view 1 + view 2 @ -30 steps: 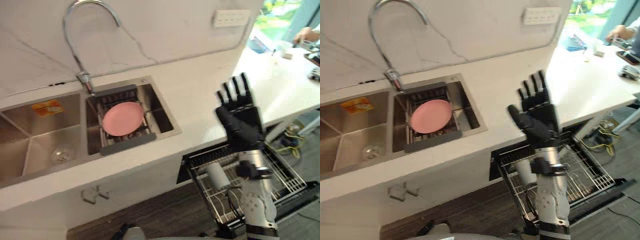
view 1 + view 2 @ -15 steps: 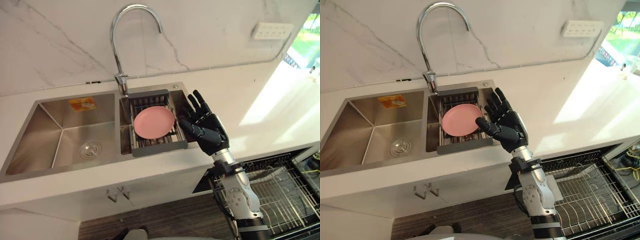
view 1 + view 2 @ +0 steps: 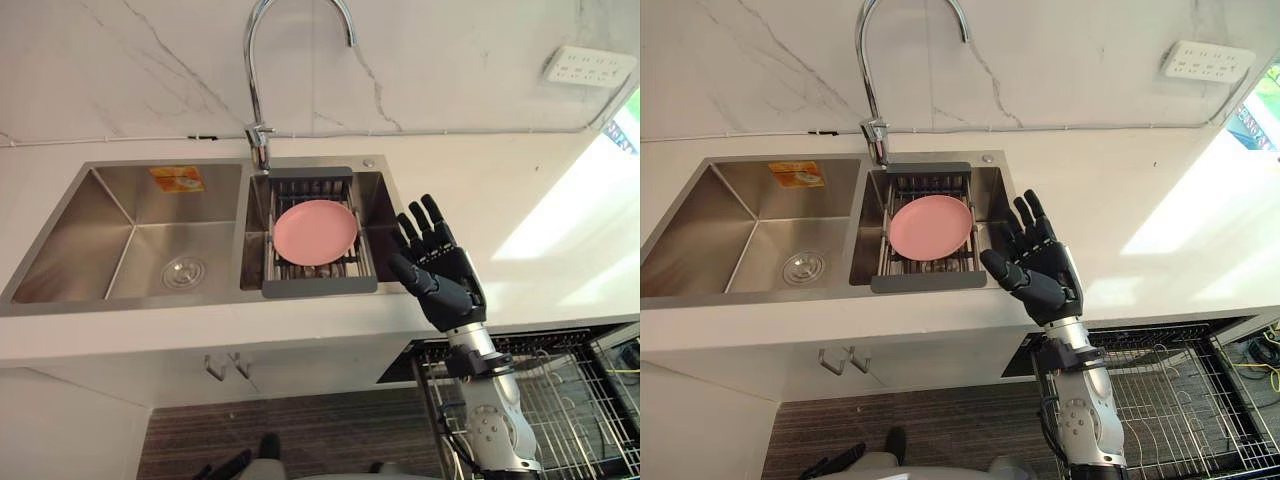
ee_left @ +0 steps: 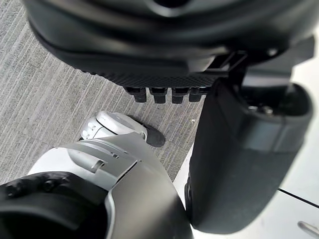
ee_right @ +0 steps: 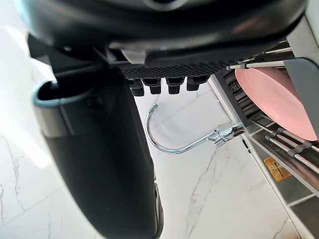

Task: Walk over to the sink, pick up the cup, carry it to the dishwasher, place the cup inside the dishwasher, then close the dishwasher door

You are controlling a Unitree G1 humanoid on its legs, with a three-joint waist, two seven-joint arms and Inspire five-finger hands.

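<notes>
Right hand (image 3: 448, 288) spread, white counter (image 3: 485, 190), marble wall (image 3: 450, 50)

The right hand (image 3: 447, 285) is seen as a matt black, segmented shell, joined by a black wrist collar (image 3: 468, 357) to a rounded silver-grey forearm (image 3: 497, 430), while the left hand (image 4: 149, 45) is shown as a dark bulk edged with a finely ribbed strip.
</notes>
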